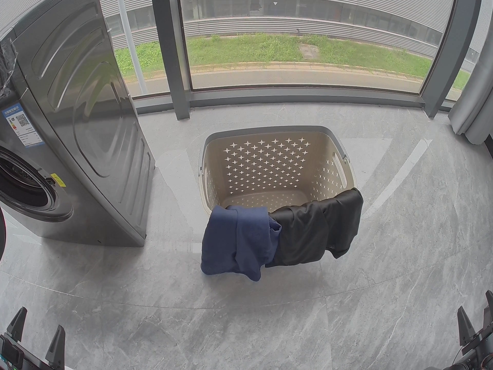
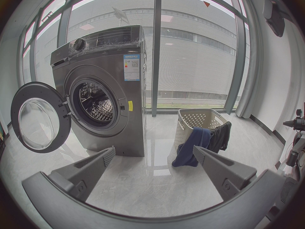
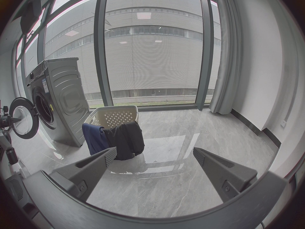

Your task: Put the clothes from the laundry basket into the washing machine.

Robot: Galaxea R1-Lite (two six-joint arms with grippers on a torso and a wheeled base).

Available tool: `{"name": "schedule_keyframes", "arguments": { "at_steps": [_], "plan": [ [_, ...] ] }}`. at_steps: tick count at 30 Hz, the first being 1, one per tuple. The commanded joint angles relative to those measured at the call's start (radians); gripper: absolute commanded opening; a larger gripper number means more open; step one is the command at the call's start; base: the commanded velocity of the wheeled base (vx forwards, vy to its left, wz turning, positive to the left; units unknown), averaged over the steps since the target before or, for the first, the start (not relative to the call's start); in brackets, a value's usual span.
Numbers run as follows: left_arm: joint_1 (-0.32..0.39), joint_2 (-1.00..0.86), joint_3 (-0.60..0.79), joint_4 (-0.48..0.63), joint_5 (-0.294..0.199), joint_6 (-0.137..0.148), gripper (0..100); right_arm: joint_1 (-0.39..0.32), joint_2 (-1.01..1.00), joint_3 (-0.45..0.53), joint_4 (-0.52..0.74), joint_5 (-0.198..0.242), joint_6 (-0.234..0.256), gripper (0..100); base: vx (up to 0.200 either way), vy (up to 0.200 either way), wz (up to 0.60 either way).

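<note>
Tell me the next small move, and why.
Probably advance the left hand toward the dark blue cloth garment: it hangs over the near rim of the beige perforated plastic basket, on the grey washing machine's side, and that hand is open and empty.

Washing machine (image 2: 133,112) casing reads to me as grey metal with a satin sheen. Wrinkled clear plastic film (image 2: 105,43) on its top panel. Drum (image 2: 95,104): shiny perforated metal. Door (image 2: 39,116) window: glossy glass. Laundry basket (image 1: 277,165): matt beige plastic, star-punched walls. Blue garment (image 1: 236,240): soft matt cloth. Black garment (image 1: 318,224): smoother cloth, faint sheen. Floor (image 1: 308,325): polished grey stone-look tile, glossy, reflective.
</note>
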Motion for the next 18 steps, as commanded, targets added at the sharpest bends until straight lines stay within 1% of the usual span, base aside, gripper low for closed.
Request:
{"name": "schedule_keyframes", "arguments": {
  "at_steps": [1, 12, 18],
  "plan": [
    [-0.001, -0.017, 0.016, 0.000, 0.001, 0.000, 100, 0.000, -0.015, 0.012, 0.000, 0.000, 0.000, 100, 0.000, 0.000, 0.00],
    [-0.001, -0.017, 0.016, 0.000, 0.001, -0.001, 100, 0.000, -0.015, 0.012, 0.000, 0.001, -0.001, 100, 0.000, 0.000, 0.00],
    [-0.001, -0.017, 0.016, 0.000, 0.001, -0.001, 100, 0.001, -0.015, 0.012, 0.000, 0.000, 0.000, 100, 0.200, 0.000, 0.00]
  ]
}}
